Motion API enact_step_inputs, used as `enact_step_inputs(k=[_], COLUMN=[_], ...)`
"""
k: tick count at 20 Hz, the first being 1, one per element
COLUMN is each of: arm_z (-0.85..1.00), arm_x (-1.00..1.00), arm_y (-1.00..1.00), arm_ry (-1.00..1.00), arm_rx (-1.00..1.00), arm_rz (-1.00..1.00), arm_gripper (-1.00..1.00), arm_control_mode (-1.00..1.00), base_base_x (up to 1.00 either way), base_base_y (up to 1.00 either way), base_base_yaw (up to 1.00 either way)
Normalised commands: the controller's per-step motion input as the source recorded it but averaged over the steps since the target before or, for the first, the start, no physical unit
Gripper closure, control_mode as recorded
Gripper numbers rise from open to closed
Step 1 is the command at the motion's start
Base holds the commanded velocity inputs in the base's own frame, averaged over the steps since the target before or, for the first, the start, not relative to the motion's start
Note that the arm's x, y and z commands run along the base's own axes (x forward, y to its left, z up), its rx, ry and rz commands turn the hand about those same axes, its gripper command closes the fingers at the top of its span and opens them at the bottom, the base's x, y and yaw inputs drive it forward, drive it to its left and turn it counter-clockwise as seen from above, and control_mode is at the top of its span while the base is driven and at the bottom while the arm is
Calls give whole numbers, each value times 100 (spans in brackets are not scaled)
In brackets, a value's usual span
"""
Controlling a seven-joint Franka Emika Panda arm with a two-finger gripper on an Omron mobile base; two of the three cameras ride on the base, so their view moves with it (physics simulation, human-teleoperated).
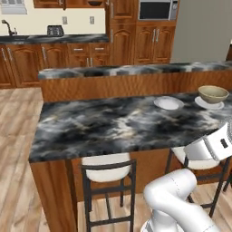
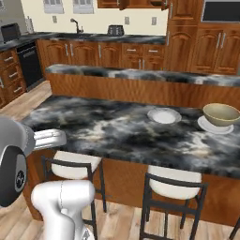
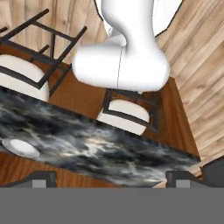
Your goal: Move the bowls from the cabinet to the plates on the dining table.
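The dining table (image 1: 113,122) is showing a marble top swirling in black, grey and white, with warm reddish-brown wood running down its sides. A pale beige-cream bowl (image 1: 213,94) is sitting on a grey-white plate (image 1: 209,103), and a second plate (image 1: 168,103) is glowing the same pale grey-white. The stools (image 1: 107,166) are pairing white seats with black frames, over flooring (image 1: 16,136) that is showing light tan wood grain.

arm shell (image 1: 181,199): glossy white, rounded, tube-like links with smooth bulbous elbows
wrist section (image 1: 209,147): pale grey-white, ribbed band around it, small dark square marking on its side
joint cap (image 2: 14,173): dark grey disc, small pale emblem at its centre
link seam (image 3: 119,65): thin dark line down the white casing
finger tips (image 3: 41,178): small, dark grey, blocky
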Motion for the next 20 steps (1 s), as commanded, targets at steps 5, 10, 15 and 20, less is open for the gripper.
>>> enact_step_inputs(k=[5,10,15,20], arm_z=[0,0,0,0], arm_x=[0,0,0,0], arm_y=[0,0,0,0], arm_ry=[0,0,0,0], arm_rx=[0,0,0,0], arm_rz=[0,0,0,0], arm_gripper=[-100,-100,-100,-100], arm_control_mode=[100,100,100,100], base_base_x=[0,0,0,0], base_base_y=[100,100,100,100], base_base_yaw=[0,0,0,0])
